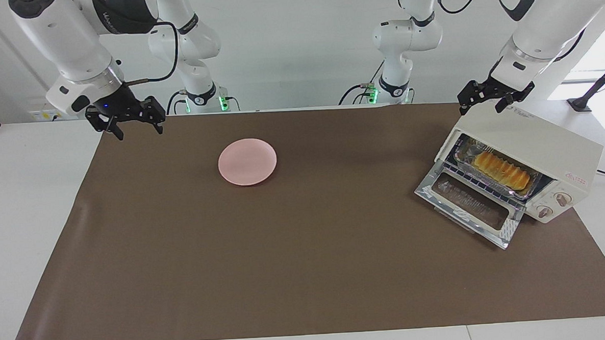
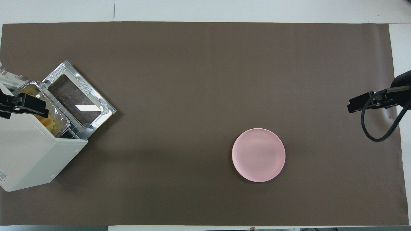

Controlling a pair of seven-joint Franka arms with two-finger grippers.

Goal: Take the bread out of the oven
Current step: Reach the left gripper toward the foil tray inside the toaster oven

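A wide stretch of brown mat (image 1: 307, 272) lay bare across the centre and lower part of the facing frame, giving open passage over the bench (image 1: 23, 213). Only a pink plate (image 1: 247, 161) sat upper centre-left. At the right of the frame, the oven (image 1: 552, 149) stood angled, its glass door (image 1: 470, 203) dropped flat onto the mat, leaving the mouth open toward the frame's lower left. Inside, a foil tray (image 1: 465, 150) walled the bread (image 1: 501, 170) on the rack. The left claw (image 1: 486, 98) hung open over the oven's top corner at upper right; the right claw (image 1: 126, 119) hung open at upper left, over the mat's edge.
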